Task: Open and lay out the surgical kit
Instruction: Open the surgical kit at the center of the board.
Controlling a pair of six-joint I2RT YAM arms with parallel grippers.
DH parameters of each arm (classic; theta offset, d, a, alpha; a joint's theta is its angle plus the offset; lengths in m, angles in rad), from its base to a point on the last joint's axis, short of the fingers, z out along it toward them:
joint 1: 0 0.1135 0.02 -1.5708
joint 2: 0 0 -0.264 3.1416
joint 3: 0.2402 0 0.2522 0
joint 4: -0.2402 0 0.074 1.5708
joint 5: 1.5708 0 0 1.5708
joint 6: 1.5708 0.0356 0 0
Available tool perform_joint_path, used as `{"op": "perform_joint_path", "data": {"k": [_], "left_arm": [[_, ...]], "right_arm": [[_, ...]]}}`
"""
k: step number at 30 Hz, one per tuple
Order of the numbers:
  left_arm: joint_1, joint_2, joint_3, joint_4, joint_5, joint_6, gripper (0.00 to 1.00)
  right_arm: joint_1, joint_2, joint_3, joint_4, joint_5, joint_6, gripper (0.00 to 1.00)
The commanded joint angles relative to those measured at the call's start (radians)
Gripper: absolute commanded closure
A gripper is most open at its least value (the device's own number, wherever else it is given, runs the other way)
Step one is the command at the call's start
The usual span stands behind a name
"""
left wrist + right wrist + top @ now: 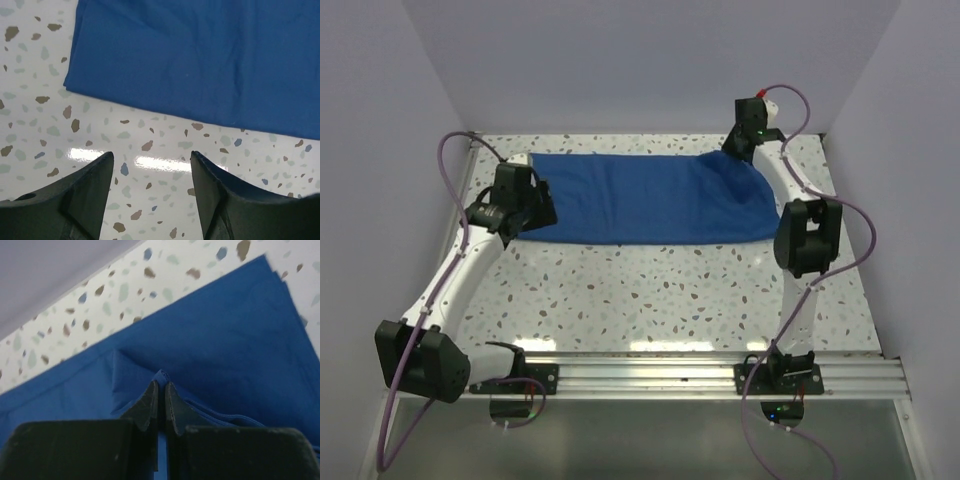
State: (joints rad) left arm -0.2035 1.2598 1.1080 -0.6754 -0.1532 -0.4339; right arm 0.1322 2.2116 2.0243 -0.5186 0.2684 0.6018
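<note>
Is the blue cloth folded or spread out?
Partly folded: the blue cloth lies as a long strip, layered edges showing; right claw pinches a fold.

bench (pixel 660 290): white terrazzo top with brown, grey and blue-green flecks, glossy finish. Glare patches (pixel 610 343) sit along its near side, and the left wrist view shows two bright streaks on the same surface. Plain pale-lilac walls (pixel 640 60) close in the far, left and right sides. Slotted silver aluminium rail (pixel 650 372) runs left-right along the near edge. Nearer than the rail is a grey reflective panel (pixel 650 440).
</note>
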Motion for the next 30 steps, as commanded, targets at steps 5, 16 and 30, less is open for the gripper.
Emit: {"op": "perform_joint_path", "data": {"k": [5, 16, 30], "left_arm": [[-0.001, -0.020, 0.167, -0.035, -0.048, -0.043, 0.32], [-0.002, 0.021, 0.308, -0.026, -0.075, -0.127, 0.32], [-0.054, -0.086, 0.239, -0.101, -0.192, -0.385, 0.35]], "right_arm": [[0.070, -0.507, -0.548, 0.011, -0.146, 0.050, 1.00], [0.112, -1.398, -1.173, -0.491, -0.265, 0.036, 1.00], [0.115, -1.611, -1.115, -0.989, -0.310, -0.004, 1.00]]}}
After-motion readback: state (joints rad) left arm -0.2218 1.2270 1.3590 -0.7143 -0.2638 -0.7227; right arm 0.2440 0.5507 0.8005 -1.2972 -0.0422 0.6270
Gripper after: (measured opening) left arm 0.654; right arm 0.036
